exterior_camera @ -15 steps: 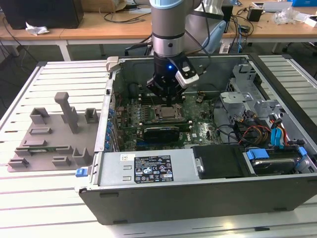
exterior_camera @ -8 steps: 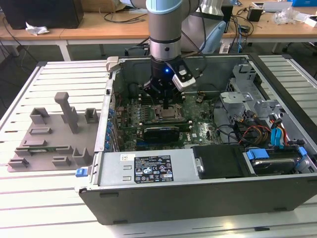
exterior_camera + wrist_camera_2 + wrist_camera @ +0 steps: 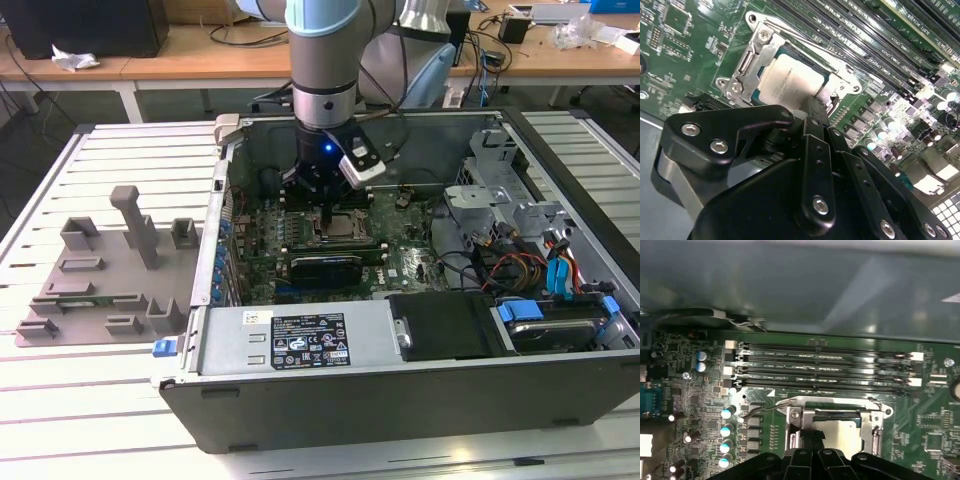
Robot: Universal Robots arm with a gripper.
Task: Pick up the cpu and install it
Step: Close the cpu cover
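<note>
**Asker:** Where is the chip now?

**Me:** The small square cpu with the shiny silver-grey metal top [image 3: 790,80] lies flat inside the silver metal socket frame [image 3: 746,70]. That frame sits on the green motherboard [image 3: 685,60], within the open grey metal computer case [image 3: 400,400]. In both wrist views the chip looks level, with its edges inside the frame's opening.

**Asker:** And your pincer?

**Me:** My black gripper [image 3: 812,109] is down in the case, right at the cpu's edge. Its two sides run together into one narrow tip, so I take it as closed, with nothing pinched that I can see. I cannot tell whether the tip touches the metal top or hangs just above it.

**Asker:** Which step is this?

**Me:** The pick-up looks done. The chip is in its seat, and the grey plastic tray [image 3: 100,290] at the exterior view's left is well apart from me. I judge this to be the seating end of the install. I cannot tell whether the frame is clamped, and a thin wire lever [image 3: 771,409] stands off beside it.

**Asker:** What does the next move ask of you?

**Me:** Gentleness, I think. It calls for straight travel with no sideways drag across the chip. I also need to keep clear of the long black memory slots [image 3: 830,365] just beside the socket.
</note>
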